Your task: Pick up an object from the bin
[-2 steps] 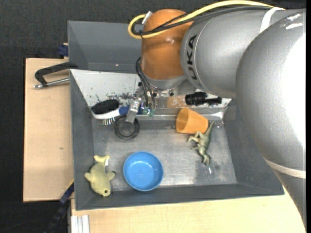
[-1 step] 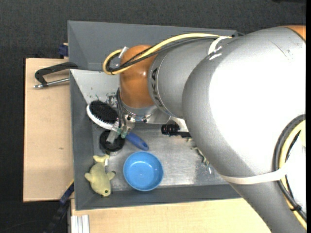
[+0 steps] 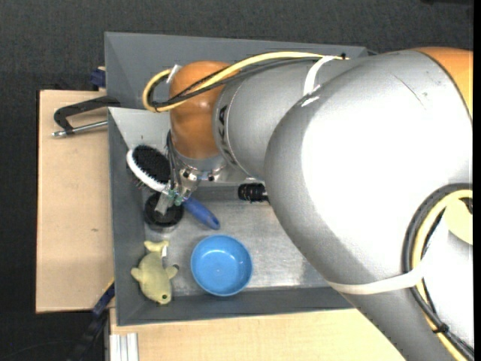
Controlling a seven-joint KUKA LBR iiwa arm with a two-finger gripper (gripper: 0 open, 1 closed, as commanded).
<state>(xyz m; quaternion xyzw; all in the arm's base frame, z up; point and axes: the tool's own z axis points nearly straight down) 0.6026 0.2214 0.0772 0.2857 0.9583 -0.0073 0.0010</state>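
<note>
Just beside tool (image 3: 177, 195); black round cup (image 3: 161, 213).

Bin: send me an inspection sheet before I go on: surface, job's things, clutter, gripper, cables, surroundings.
Surface: grey bin, bare floor patch right of the bowl.
Job's things: black round thing by the left wall, right under the gripper.
Clutter: blue handle beside it; brush behind; bowl and toy fish near the front wall; small black thing by the arm.
Gripper: gripper low over the black round thing; whether it holds anything cannot be told.
Cables: yellow cable looped over the orange cover, above the bin's things.
Surroundings: dark carpet around the bin.
</note>
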